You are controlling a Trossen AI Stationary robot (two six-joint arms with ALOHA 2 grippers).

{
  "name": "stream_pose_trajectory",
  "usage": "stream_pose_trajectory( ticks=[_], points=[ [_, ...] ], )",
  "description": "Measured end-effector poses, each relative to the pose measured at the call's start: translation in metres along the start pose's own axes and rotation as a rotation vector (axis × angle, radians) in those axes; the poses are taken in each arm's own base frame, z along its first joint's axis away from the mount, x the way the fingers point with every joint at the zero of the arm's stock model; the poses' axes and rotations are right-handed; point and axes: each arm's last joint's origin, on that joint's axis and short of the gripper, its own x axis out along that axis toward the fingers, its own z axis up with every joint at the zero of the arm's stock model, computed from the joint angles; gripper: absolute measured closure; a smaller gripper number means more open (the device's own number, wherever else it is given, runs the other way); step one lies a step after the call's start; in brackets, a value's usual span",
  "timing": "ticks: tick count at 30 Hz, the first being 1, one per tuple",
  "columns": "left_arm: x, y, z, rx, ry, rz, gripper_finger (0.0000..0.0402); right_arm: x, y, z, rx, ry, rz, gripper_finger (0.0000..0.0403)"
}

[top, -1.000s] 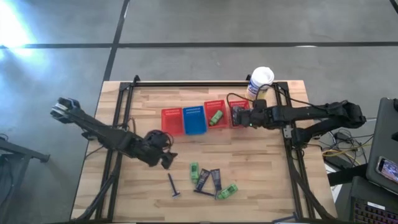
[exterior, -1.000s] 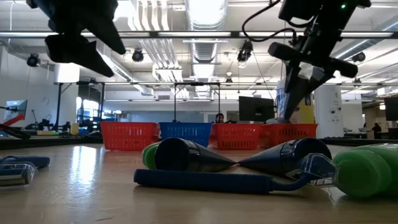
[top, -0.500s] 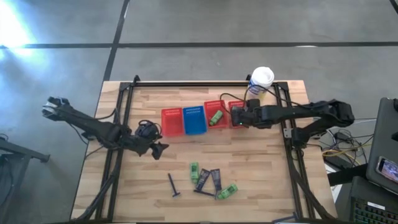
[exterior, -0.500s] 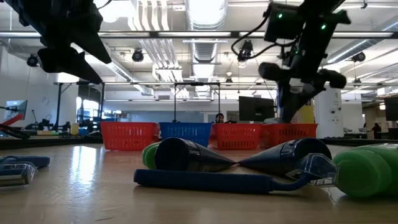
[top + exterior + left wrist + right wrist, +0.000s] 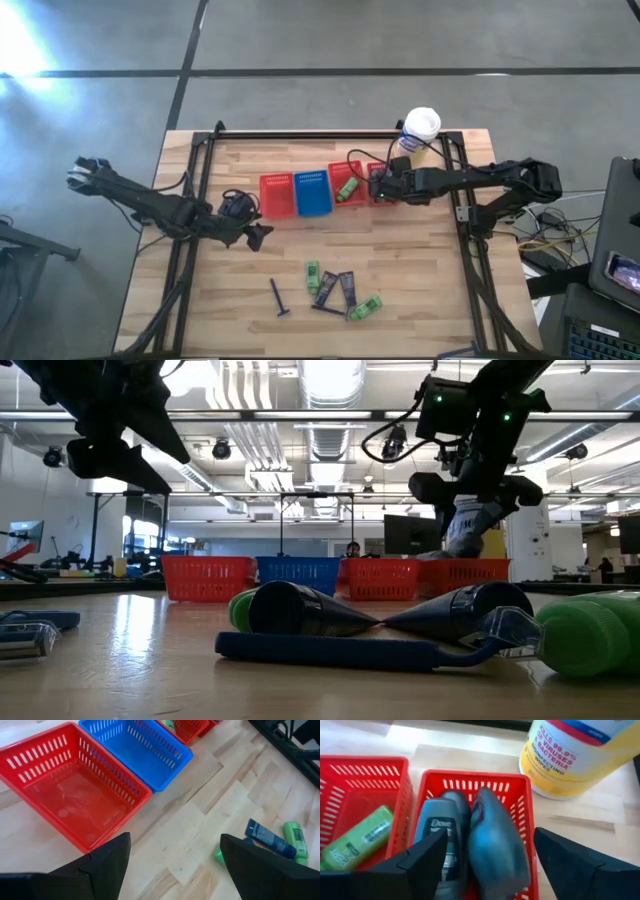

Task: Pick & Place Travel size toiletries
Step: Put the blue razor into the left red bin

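My right gripper (image 5: 379,188) hangs open over the rightmost red basket (image 5: 524,785). In that basket lies a grey bottle (image 5: 439,845). A second grey bottle (image 5: 496,842) shows blurred between the open fingers, touching neither; in the low view it shows below the gripper as the grey bottle (image 5: 465,530). A green bottle (image 5: 359,839) lies in the neighbouring red basket. My left gripper (image 5: 257,236) is open, above the table near the left red basket (image 5: 75,800). Green bottles (image 5: 313,270), dark tubes (image 5: 337,289) and a razor (image 5: 280,298) lie on the wood nearer the front.
A blue basket (image 5: 313,193) stands between the red ones. A white-lidded yellow canister (image 5: 418,130) stands just beyond the rightmost basket. Black frame rails (image 5: 197,190) run along the table's left, right and far sides. Bare wood lies between the baskets and the loose toiletries.
My left gripper has drawn back from the middle of the table toward the left and far edges, ending beside the left red basket. My right gripper has shifted a little toward the table's left over the rightmost basket and turned; a grey bottle now shows beneath it.
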Motion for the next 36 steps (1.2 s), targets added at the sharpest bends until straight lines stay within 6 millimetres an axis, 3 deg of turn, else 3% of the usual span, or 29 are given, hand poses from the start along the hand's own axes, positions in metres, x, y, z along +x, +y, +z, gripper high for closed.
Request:
stream_pose_trajectory(
  ticks=[6,14,19,25,36],
  points=[
    [0.000,-0.001,-0.001,0.015,0.045,-0.026,0.0090,-0.007,0.002,0.000,-0.034,0.066,0.062,0.0078],
    [0.008,-0.006,-0.015,0.196,0.326,-0.166,0.0090,-0.043,0.007,-0.008,-0.076,0.225,0.281,0.0054],
    [0.017,-0.014,-0.032,0.552,0.462,-0.297,0.0092,-0.065,0.011,-0.023,-0.140,0.358,0.436,0.0049],
    [0.039,-0.026,-0.050,1.019,0.435,-0.415,0.0102,-0.089,0.017,-0.049,-0.133,0.419,0.525,0.0056],
    [0.082,-0.062,-0.074,1.313,0.513,-0.688,0.0135,-0.117,0.015,-0.082,-0.044,0.506,0.555,0.0078]
  ],
)
